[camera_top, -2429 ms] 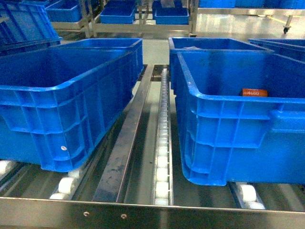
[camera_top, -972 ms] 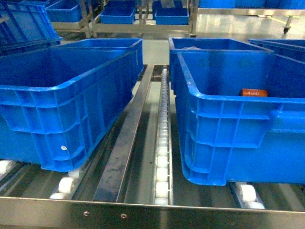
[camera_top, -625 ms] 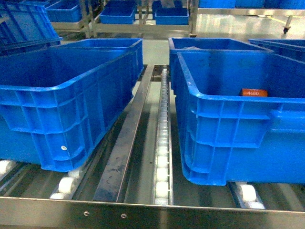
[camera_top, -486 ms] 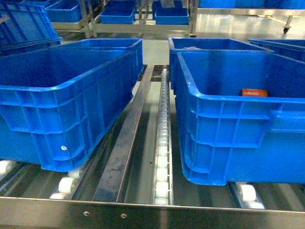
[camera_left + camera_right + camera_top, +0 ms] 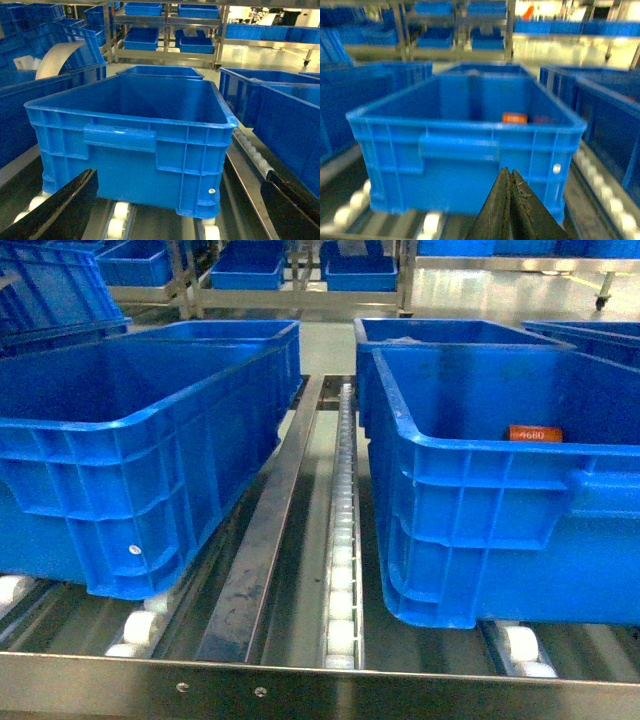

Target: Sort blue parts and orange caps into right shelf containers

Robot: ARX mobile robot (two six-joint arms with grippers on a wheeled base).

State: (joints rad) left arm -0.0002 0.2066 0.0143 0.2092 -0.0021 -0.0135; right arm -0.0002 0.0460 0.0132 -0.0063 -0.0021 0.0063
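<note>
You have 1 orange cap (image 5: pixel 535 434) lying inside the right blue crate (image 5: pixel 470 530); your left gripper (image 5: pixel 175 210) is spread wide, your right gripper (image 5: pixel 509 200) is pinched closed on nothing

Orange cap (image 5: pixel 534 434) half behind crate rim (image 5: pixel 520 453)

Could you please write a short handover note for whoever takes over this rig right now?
Left gripper: open, holding nothing, facing the left blue crate.
Right gripper: shut, holding nothing, in front of the right blue crate.
One orange cap already lies in the right crate; a darker item beside it is too blurred to identify.
The left crate's visible interior shows no parts.
No other caps or blue parts are in view; remaining sorting cannot be judged.
</note>
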